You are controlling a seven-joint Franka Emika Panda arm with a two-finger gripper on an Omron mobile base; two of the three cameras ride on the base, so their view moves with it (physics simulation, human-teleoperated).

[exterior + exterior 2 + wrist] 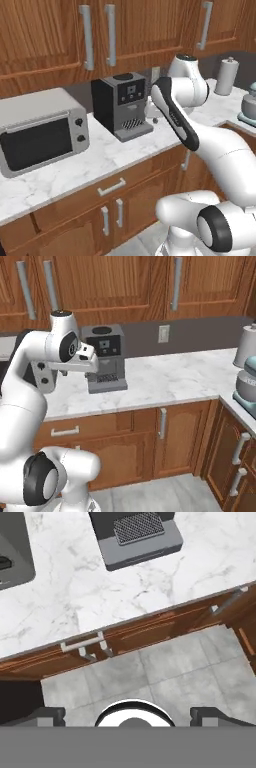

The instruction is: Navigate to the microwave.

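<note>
One silver countertop oven (42,131) is counted on the marble counter (100,160), w/ two black knobs (79,130) on its front. One coffee machine (121,105) is seen, dark w/ a grey drip tray. One paper towel roll (226,76) is counted at the far end, one teal stand mixer (246,387) in the corner. One wall outlet (163,333) is spotted. One drawer handle (111,187) is noted under the counter edge.

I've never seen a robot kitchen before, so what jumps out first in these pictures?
The big white robot arm fills the foreground, folded above the marble counter. On the counter stand a black coffee machine and, to its left, a silver countertop oven. Wooden cabinets hang above.
</note>
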